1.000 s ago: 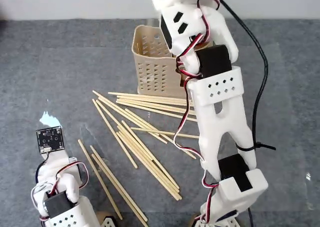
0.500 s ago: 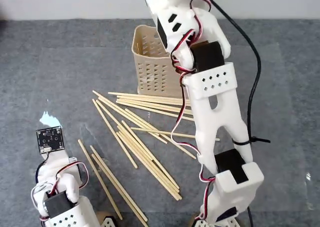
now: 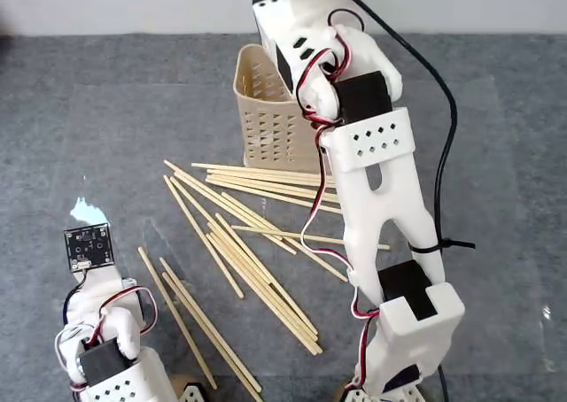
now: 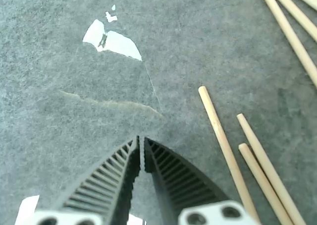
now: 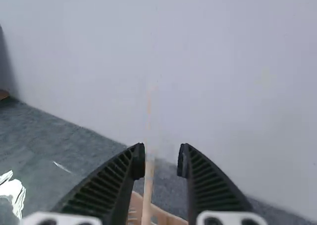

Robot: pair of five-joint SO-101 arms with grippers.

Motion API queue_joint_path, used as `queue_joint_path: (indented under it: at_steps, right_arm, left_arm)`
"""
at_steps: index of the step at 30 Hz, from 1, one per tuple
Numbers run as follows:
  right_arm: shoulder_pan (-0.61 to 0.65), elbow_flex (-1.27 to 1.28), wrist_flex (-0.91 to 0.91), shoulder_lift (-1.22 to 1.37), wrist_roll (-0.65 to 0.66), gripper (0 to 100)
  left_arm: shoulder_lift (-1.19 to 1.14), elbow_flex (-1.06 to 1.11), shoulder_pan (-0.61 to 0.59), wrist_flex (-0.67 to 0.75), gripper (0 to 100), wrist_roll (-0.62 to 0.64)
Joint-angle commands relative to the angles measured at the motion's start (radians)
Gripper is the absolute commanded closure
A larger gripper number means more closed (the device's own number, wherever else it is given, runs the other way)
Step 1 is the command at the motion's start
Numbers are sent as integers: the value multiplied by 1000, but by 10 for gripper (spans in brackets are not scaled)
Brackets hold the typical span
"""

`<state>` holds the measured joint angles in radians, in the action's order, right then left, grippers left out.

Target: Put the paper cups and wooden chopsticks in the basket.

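Several wooden chopsticks (image 3: pixel 252 243) lie scattered on the grey mat in front of the beige basket (image 3: pixel 266 119). My right arm stretches from the near right edge up over the basket, its gripper (image 5: pixel 161 153) high above the rim (image 5: pixel 161 216). The jaws stand open, wider than the one upright chopstick (image 5: pixel 147 185) that leans against one finger. My left gripper (image 4: pixel 141 141) is shut and empty, low over the mat at the near left, a few chopsticks (image 4: pixel 223 140) beside it.
A torn white patch (image 3: pixel 87 212) marks the mat near the left arm. A black cable (image 3: pixel 454 154) runs along the right arm. A white wall stands close behind the basket. The mat to the left of the basket is bare.
The right arm has swung a little to the left above the basket. The left arm and the chopsticks on the mat have stayed put.
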<state>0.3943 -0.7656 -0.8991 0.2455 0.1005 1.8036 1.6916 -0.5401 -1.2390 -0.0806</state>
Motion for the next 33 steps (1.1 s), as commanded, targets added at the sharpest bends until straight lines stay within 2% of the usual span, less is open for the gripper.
queue_joint_path:
  at_steps: [1, 7, 19, 28, 33]
  right_arm:
    - [10, -57, -42, -22, -14, 866]
    - [54, -57, -185, -91, -14, 871]
    - [162, -52, -696, -156, -15, 869]
    - [226, -51, -889, -30, -46, 869]
    - [262, -49, -894, 134, -80, 867]
  left_arm:
    - [17, -8, 6, -3, 986, -2]
    - [17, -8, 6, -3, 986, -2]
    - [17, -8, 6, -3, 986, -2]
    - [17, -8, 6, -3, 986, -2]
    - [17, -8, 6, -3, 986, -2]
